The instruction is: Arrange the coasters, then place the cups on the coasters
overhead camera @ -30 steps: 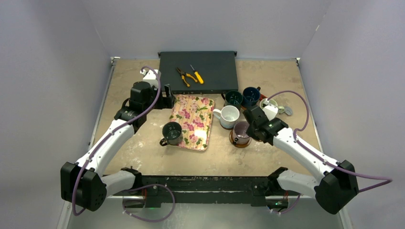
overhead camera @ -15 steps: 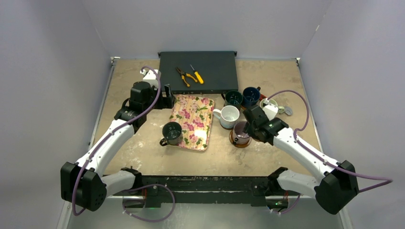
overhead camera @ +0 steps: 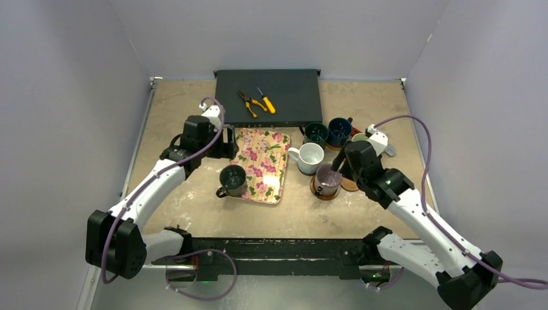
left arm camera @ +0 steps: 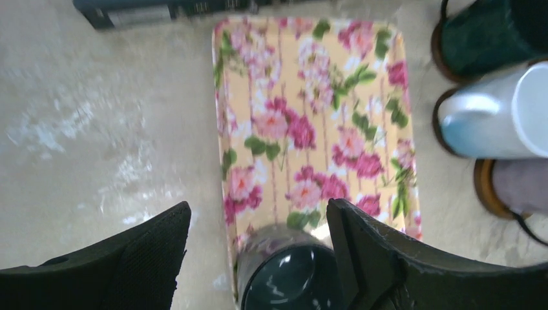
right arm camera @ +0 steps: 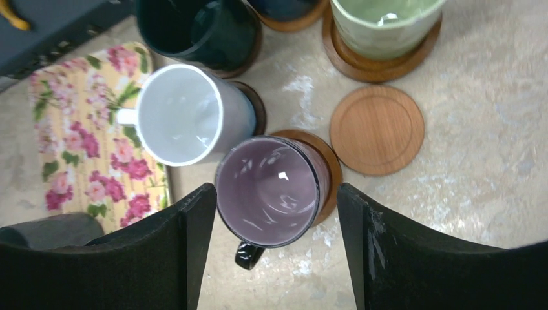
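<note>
**Right gripper** (right arm camera: 274,194): in the last second its jaws have spread off the purple mug (right arm camera: 265,168), which stands upright on a reddish-brown coaster (right arm camera: 328,165). The arm has risen and its wrist points down. Just beside lies 1 bare coaster (right arm camera: 377,129).

**Left gripper** (left arm camera: 258,206): jaws spread, shifted over the floral tray (left arm camera: 310,97) above the dark mug (left arm camera: 291,281) at its near end.

**Farther:** the white mug (right arm camera: 181,116) and pale green mug (right arm camera: 381,22), each on a coaster.

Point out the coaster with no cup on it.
The coaster right of the purple cup: its ringed top lies bare, while every other coaster in view has a cup on it.
</note>
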You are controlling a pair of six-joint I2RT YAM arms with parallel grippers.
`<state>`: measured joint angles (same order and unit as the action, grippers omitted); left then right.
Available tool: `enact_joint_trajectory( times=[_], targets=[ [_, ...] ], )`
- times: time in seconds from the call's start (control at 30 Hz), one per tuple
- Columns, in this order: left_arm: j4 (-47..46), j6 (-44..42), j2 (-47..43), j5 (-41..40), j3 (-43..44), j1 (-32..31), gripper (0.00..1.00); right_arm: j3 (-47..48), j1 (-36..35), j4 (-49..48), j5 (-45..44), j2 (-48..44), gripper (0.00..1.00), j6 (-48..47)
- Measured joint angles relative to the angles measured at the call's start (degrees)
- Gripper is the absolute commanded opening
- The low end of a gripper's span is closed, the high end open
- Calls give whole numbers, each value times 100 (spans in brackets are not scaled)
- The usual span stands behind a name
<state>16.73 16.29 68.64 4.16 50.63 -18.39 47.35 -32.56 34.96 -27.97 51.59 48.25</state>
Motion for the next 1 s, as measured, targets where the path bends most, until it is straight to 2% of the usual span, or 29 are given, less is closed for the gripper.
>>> enact_joint_trajectory(
  times=[0.27,0.5,0.8,1.0],
  targets=[
    [968,114,-162,269,-437,0,76,33,0,-850,105,-538,75,-968],
    [1517,330,-216,315,-131,0,75,-57,0,-1558,358,-625,75,-1462],
    [2133,352,592,310,304,0,62,-389,0,-1991,603,-625,75,-1799],
    [2304,319,909,289,350,0,46,-514,0,-2212,649,-640,75,-1912]
  ],
)
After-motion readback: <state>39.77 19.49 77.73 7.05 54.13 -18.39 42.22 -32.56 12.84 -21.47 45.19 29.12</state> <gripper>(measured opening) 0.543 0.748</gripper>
